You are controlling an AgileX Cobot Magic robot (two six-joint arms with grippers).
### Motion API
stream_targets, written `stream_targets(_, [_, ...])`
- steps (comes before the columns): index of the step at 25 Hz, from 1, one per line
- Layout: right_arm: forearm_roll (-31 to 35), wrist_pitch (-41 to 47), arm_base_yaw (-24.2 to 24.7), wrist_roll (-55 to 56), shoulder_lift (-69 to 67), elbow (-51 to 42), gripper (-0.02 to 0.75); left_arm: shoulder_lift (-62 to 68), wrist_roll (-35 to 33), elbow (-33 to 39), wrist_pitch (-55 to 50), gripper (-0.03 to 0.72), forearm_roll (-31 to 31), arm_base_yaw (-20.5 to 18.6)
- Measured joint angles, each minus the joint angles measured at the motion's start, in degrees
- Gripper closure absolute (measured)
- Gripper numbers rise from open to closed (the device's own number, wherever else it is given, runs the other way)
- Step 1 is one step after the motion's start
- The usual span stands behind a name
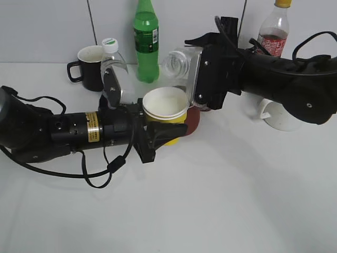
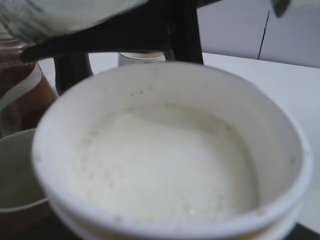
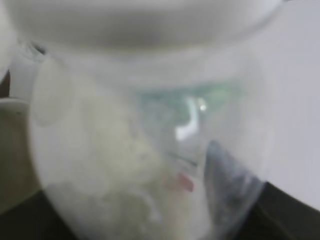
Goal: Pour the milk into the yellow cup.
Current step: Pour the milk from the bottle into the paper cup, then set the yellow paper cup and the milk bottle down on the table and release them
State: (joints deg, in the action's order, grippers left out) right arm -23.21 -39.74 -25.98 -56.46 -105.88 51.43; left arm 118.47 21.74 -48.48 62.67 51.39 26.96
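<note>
Yellow cup (image 1: 165, 117) in left claw (image 1: 158, 132), milk bottle (image 1: 179, 62) tipped above, right claw (image 1: 197, 74)

— What colours do we record at the cup?
— We note the yellow cup (image 1: 165, 112) is yellow outside with a white rim; the milk (image 2: 165, 162) inside is creamy white.
— And behind?
— A green bottle (image 1: 146, 42), a black mug (image 1: 90, 67), and a white table (image 1: 221, 200).

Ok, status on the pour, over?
Left gripper shut on yellow cup, milk inside. Right gripper holds milk bottle tipped beside the cup, looks nearly empty. Nothing in the way.
</note>
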Motion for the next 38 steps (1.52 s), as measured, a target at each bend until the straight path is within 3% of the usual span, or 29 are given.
stream_targets(3, [1.18,0.00,0.00,8.56,0.00,0.00,0.299,0.00,0.00,0.00,0.48,0.306,-0.18,0.00])
stream_targets(10, [11.53,0.00,0.00,26.88,0.00,0.00,0.299,-0.02,0.00,0.05,0.95,0.306,-0.12,-3.07])
stream_targets(21, [12.96,-3.34,4.57,53.54,0.00,-6.64,0.299,-4.02,0.00,6.54,1.25,0.306,-0.22,-14.40])
stream_targets(28, [12.49,-8.58,7.22,57.57,0.04,-14.95,0.299,-4.06,-2.83,8.80,0.80,0.306,-0.61,-15.87])
stream_targets(38, [12.28,-11.04,7.22,57.82,-0.25,-17.84,0.298,1.44,-8.37,9.15,1.43,0.306,-8.09,-15.97])
